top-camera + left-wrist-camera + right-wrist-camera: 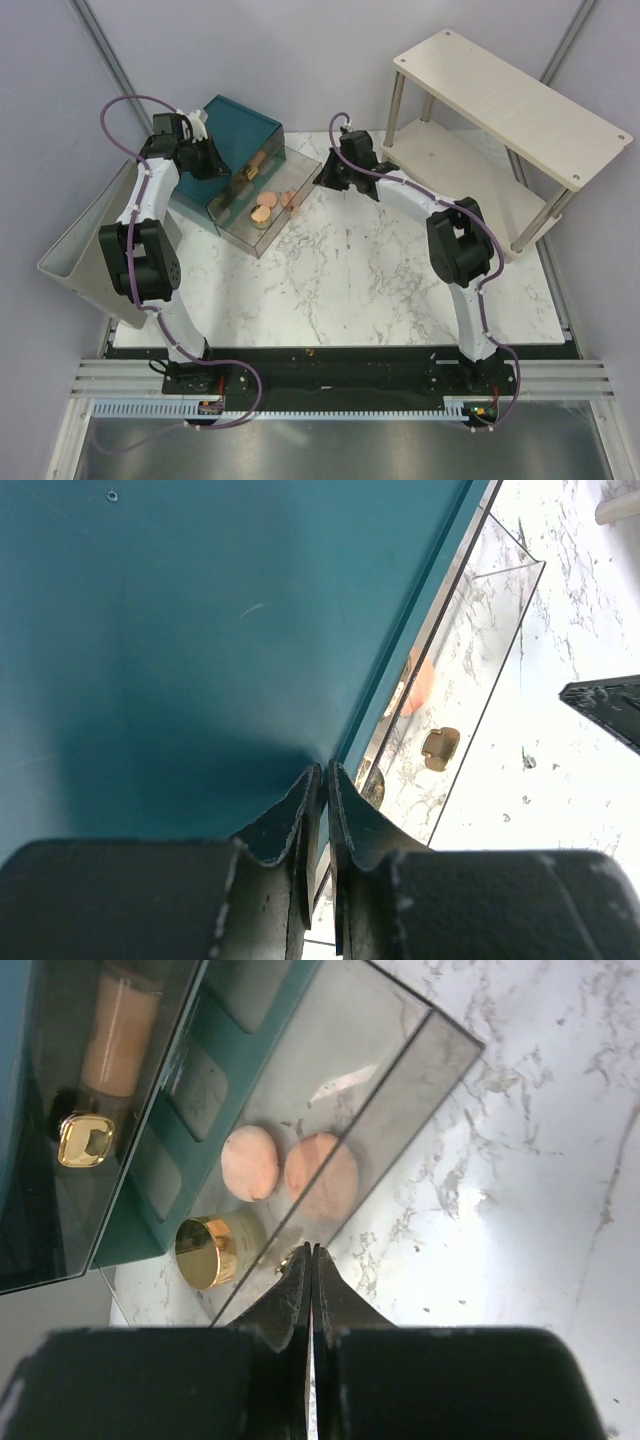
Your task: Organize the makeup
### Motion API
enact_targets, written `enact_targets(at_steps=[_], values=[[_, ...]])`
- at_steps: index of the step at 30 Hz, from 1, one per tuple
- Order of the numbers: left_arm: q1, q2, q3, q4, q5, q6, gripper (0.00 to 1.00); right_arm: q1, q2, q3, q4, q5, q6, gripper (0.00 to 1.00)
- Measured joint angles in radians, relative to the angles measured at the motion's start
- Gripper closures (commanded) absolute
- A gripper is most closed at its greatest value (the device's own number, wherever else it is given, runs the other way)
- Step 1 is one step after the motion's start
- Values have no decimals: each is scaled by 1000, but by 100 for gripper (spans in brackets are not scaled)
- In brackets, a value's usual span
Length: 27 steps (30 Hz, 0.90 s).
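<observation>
The right fingers (312, 1265) are clenched tight with nothing showing between them. Their tips are at the front wall of the pulled-out clear drawer (420, 1055), just beside its small gold knob (290, 1254). Inside that drawer a peach disc (250, 1163) lies beside a second disc (322, 1175), with the gold tin (205, 1252) near them. An orange-and-dark tube (115, 1040) sits in the upper drawer. The left fingers (326, 775) stand almost together against the teal box (240, 125) on the counter (380, 270), and whether they pinch it cannot be told
</observation>
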Motion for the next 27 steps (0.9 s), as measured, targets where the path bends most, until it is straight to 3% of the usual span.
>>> enact_targets(at_steps=[4, 11, 27], values=[[0, 2, 0, 0, 1, 0, 83, -33, -29, -77, 32, -29, 27, 100], [0, 4, 2, 0, 3, 0, 83, -32, 14, -73, 45, -110, 80, 100], [-3, 11, 7, -5, 20, 0, 83, -25, 269, 194, 64, -214, 233, 100]])
